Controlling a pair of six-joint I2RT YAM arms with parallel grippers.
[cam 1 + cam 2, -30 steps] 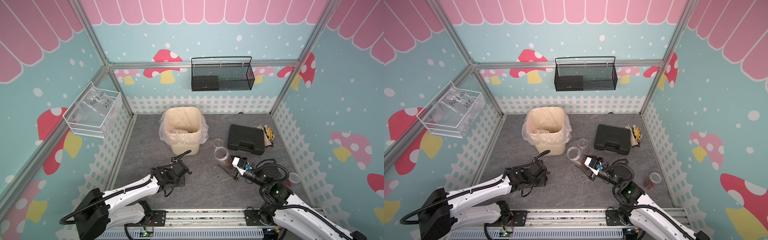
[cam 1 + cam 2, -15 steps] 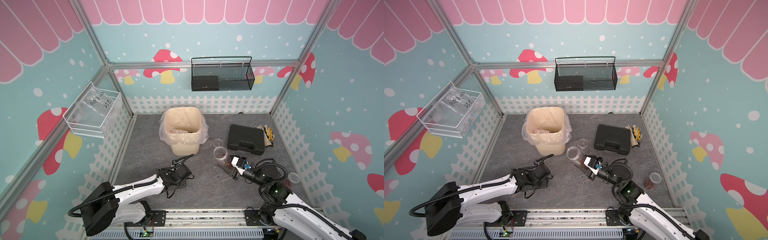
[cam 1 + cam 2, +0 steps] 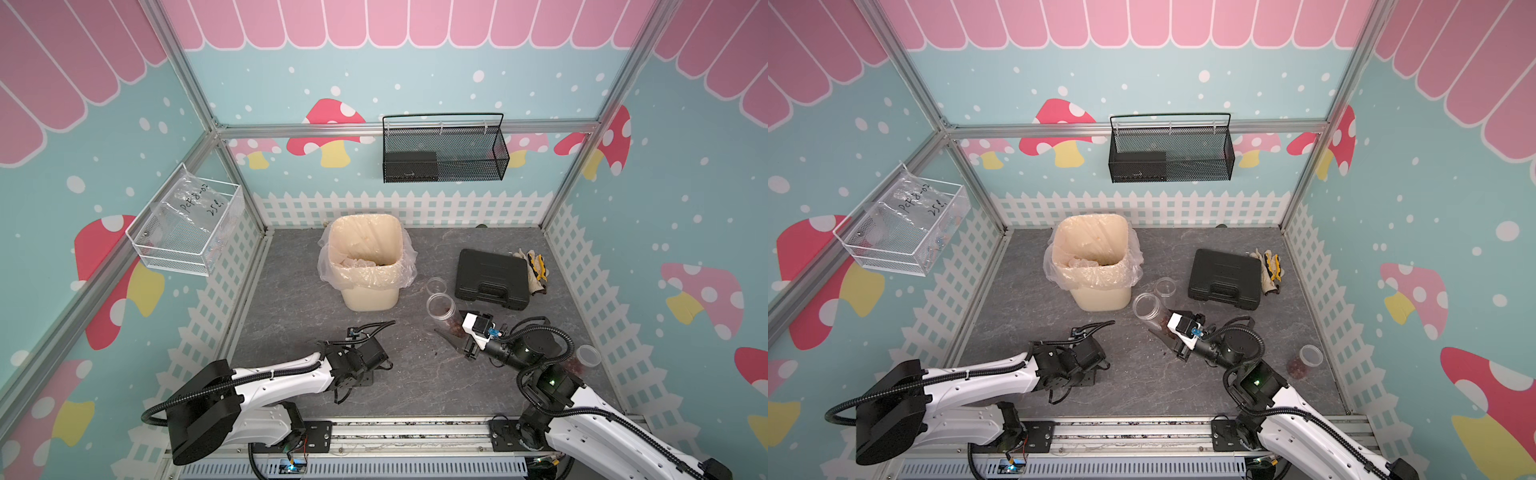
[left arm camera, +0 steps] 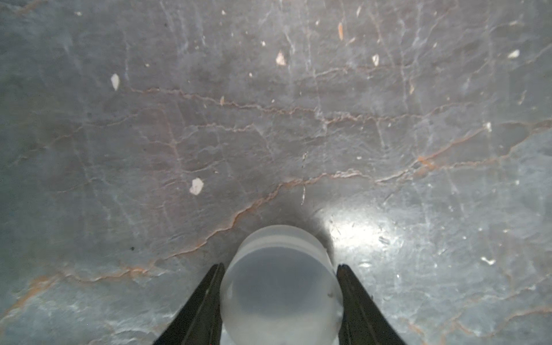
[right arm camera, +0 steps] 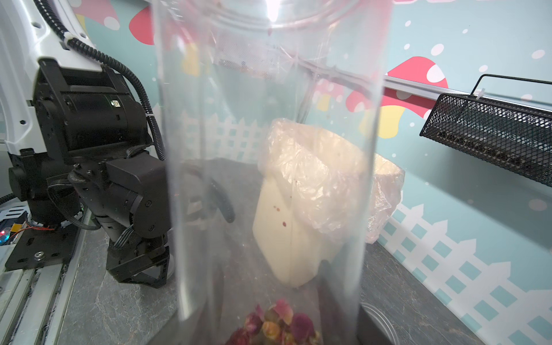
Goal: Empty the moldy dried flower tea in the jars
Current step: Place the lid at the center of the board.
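In both top views the right gripper (image 3: 457,337) (image 3: 1169,340) pinches a tilted jar (image 3: 441,306) (image 3: 1147,306) near its base. Its black fingers (image 3: 444,334) lie on either side of the clear wall. The dried flower tea (image 3: 451,322) (image 3: 1161,324) sits in the base end, right at the fingers. The jar's open mouth points away from them toward the cream bin (image 3: 368,300), which stands near but apart. A small clear cup (image 3: 436,286) stands beyond the mouth, beside a black case (image 3: 492,277). A third jar (image 3: 588,356) stands well behind the fingers near the right wall, with reddish bits at its lower end. The left arm (image 3: 282,378) bends low over the grey floor (image 3: 415,374), and its wrist hides the fingers.

In the left wrist view the left gripper (image 4: 279,268) closes on a frosted jar (image 4: 280,286) lid. One black finger (image 4: 206,298) touches each side. The lid is between them at the floor. Pale flakes (image 4: 196,186) lie scattered past the fingertips.

In the right wrist view the tilted jar fills the middle, and I cannot tell the fingers apart from its dark lower edges. The tea clump (image 5: 277,324) rests at the near end. The bin with its plastic liner (image 5: 313,185) shows through the wall beyond the mouth.
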